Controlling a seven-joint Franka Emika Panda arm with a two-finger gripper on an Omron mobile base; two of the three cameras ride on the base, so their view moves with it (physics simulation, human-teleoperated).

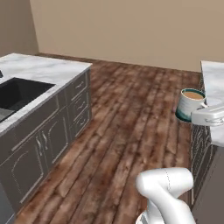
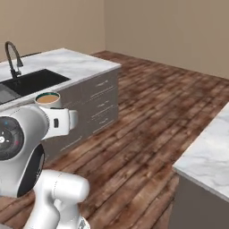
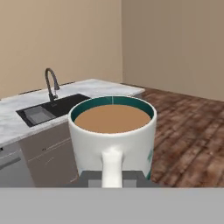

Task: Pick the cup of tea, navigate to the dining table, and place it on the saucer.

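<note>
Taking the sink [image 1: 19, 94] as the landmark: it is a black basin set into the white marble surface [image 1: 43, 70] at the far left of the left base view, above grey cabinet drawers [image 1: 78, 105]. To the right of the sink, across a wide stretch of wooden floor [image 1: 127, 113], the cup of tea [image 1: 190, 104] hangs in the air, well apart from the sink and clear of any surface, with brown liquid showing inside its teal rim. The tool [image 1: 205, 114] sits just right of the cup, pinched narrow on its handle side, and a second marble surface [image 1: 214, 87] lies right behind it at the picture's right edge. In the right base view the sink [image 2: 31, 82] with its curved black tap [image 2: 13, 58] is at the left, and the cup [image 2: 48, 99] is seen in front of the sink's near edge, just above the arm's white wrist. In the hand view the sink [image 3: 52, 107] and tap [image 3: 51, 83] lie up and left, while the cup [image 3: 113, 135] stands upright in the middle, its white handle [image 3: 112, 168] pointing straight at the camera and held between the tool's [image 3: 112, 179] two dark fingertips [image 3: 89, 178], which close tightly on it.
</note>
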